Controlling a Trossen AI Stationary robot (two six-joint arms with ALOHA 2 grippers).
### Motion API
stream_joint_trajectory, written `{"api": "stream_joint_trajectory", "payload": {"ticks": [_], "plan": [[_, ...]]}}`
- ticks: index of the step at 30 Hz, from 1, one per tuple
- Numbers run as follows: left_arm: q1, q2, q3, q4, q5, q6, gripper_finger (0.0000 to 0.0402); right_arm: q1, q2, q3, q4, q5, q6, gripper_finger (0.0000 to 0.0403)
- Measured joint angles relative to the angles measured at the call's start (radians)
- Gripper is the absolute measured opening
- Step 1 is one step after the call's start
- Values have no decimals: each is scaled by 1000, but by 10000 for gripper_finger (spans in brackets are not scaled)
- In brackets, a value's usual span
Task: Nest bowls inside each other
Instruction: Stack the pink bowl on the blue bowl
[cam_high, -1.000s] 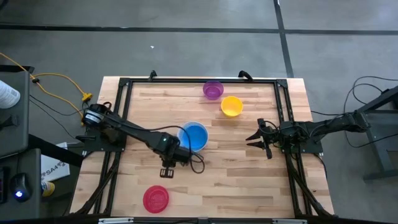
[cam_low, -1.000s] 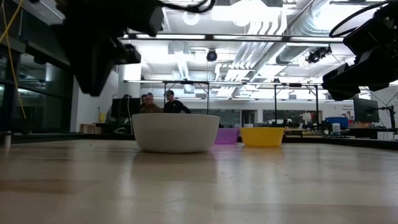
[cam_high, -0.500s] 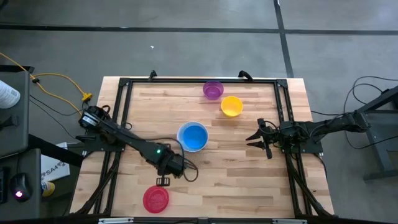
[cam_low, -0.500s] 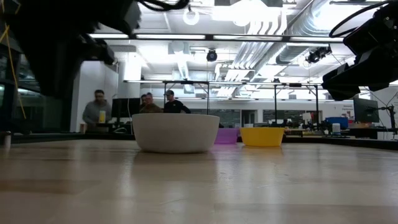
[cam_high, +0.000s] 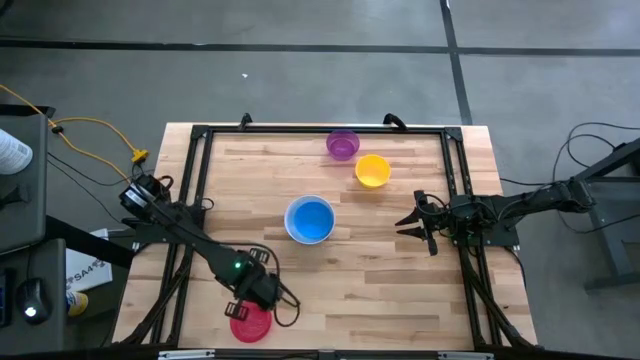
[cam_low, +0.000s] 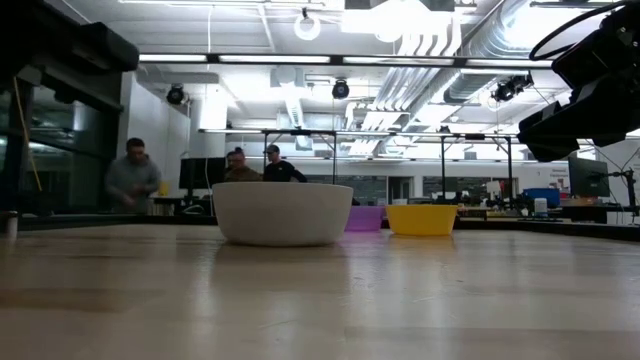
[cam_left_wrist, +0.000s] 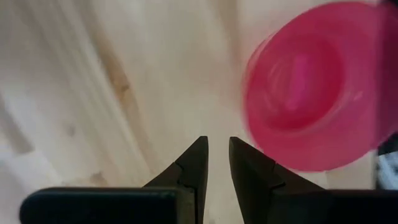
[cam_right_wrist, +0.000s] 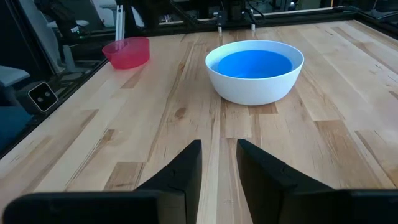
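Observation:
A white bowl (cam_high: 309, 219) stands near the table's middle with a blue bowl (cam_right_wrist: 254, 63) resting inside it. The purple bowl (cam_high: 342, 144) and the yellow bowl (cam_high: 372, 170) stand side by side at the far edge. A red bowl (cam_high: 250, 322) sits on its base near the front left. My left gripper (cam_high: 243, 308) hangs above the table, pointing down just beside the red bowl (cam_left_wrist: 317, 87). Its fingers are a narrow gap apart with nothing between them. My right gripper (cam_right_wrist: 219, 146) waits at the right side, open and empty, pointing toward the white bowl.
A black frame (cam_high: 200, 135) runs along the table's left, far and right sides. Bare wood lies between the white bowl and the red one. In the low view, people (cam_low: 133, 180) show in the room behind the table.
My left gripper has swung from beside the white bowl toward the table's near left, ending next to the red bowl, and has rolled a little about its own axis. Its fingers show no change. The bowls have kept their places.

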Motion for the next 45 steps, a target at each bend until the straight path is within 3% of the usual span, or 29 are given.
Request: {"api": "stream_joint_trajectory", "payload": {"ticks": [5,15,27,32,45], "plan": [[0,0,0,49,14,-36,65,0,0,0,0,0,0,94],[0,11,0,62,-51,-164,65,0,0,0,0,0,0,94],[-20,20,-2,78,-6,-169,65,0,0,0,0,0,0,94],[-27,20,-53,160,28,-195,65,0,0,0,0,0,0,94],[-28,20,-73,195,26,-194,65,0,0,0,0,0,0,94]]}}
